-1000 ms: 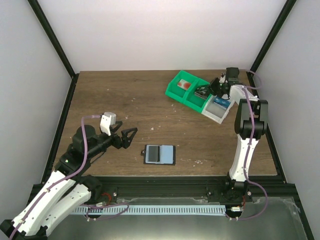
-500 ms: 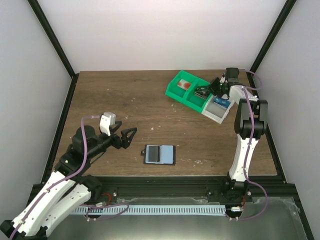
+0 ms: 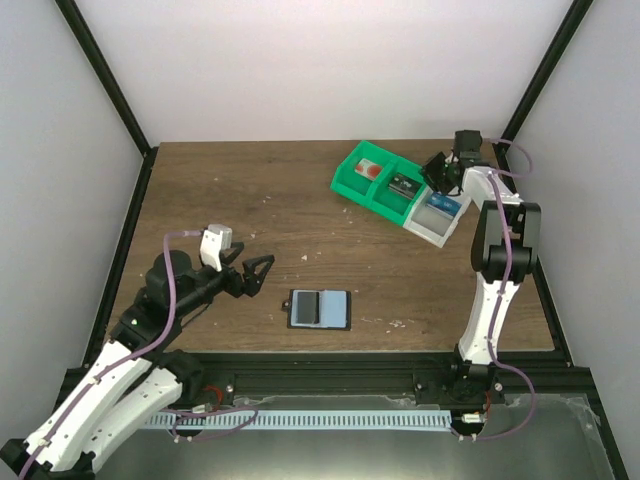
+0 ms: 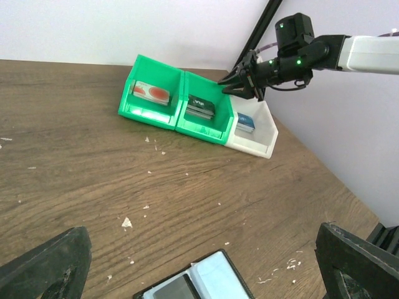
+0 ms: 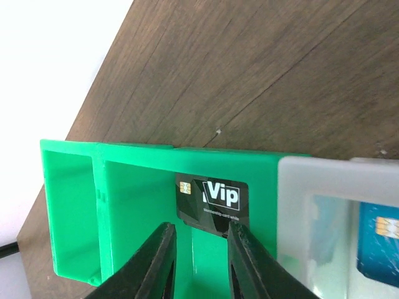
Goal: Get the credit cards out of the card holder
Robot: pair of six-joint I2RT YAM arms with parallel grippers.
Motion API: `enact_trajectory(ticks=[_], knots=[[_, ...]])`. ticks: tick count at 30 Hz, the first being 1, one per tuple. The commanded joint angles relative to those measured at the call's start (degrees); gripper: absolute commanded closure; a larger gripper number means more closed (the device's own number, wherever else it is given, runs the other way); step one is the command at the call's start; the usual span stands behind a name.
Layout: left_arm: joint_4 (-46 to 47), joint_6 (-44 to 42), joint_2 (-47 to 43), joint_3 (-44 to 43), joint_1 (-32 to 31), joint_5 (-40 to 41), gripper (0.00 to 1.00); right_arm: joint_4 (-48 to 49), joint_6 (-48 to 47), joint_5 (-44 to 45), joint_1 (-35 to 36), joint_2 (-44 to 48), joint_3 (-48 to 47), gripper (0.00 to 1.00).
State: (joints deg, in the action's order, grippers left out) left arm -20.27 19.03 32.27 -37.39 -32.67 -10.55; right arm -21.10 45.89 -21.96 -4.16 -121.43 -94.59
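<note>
At the right gripper, only a narrow gap between the jaws, and nothing gripped. Just past the fingertips in the right wrist view, toward 12 o'clock, a black chip card lettered "Vip". Flat inside one of a pair of bright green plastic bins, the one next to a white plastic bin. At 3 o'clock of the black chip card, inside that white plastic bin, a blue chip card. In the other green bin, seen from the left wrist, a red-and-white card. From that same view, the right gripper above the far rim of the bins, touching none of them.

At the left gripper, jaws spread wide, nothing between them. Above the brown wood-grain table, toward its 8 o'clock side in the top view. Toward 4 o'clock of the left gripper, near it but apart, the small flat black-edged card holder. Opened out flat on the table, two pale blue-grey inner panels facing up, close to the 6 o'clock edge. Also visible at the bottom of the left wrist view, between the two fingers. Bins at about 1 o'clock on the table, well apart from the card holder.
</note>
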Motion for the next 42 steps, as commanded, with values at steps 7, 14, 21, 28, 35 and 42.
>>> enact_trajectory(ticks=[7, 14, 21, 28, 35, 42], knots=[[-0.77, 0.06, 3.56, -0.14, 0.06, 2.25, 0.00, -8.14, 0.51, 2.23, -0.20, 9.15, -0.22, 0.75], [-3.11, 3.22, 10.45, -2.53, 0.06, 0.82, 0.00, -4.88, -6.67, -1.96, 2.42, 20.34, 11.78, 0.75], [0.82, 9.00, 14.29, 1.13, 0.08, -4.86, 0.04, -1.50, -13.67, -8.23, 7.92, 31.14, 26.96, 0.74], [8.39, 14.81, 20.51, 6.28, -0.03, -12.94, 0.22, 2.19, -13.98, -8.61, 17.60, 40.08, 39.41, 0.74], [18.33, 19.27, 26.82, 11.13, -0.52, -18.04, 0.43, 11.84, -8.09, -10.20, 28.67, 46.31, 52.10, 0.73], [24.63, 19.84, 34.23, 13.98, -0.58, -19.91, 0.55, 20.55, -1.51, -6.82, 40.11, 48.65, 59.04, 0.73]])
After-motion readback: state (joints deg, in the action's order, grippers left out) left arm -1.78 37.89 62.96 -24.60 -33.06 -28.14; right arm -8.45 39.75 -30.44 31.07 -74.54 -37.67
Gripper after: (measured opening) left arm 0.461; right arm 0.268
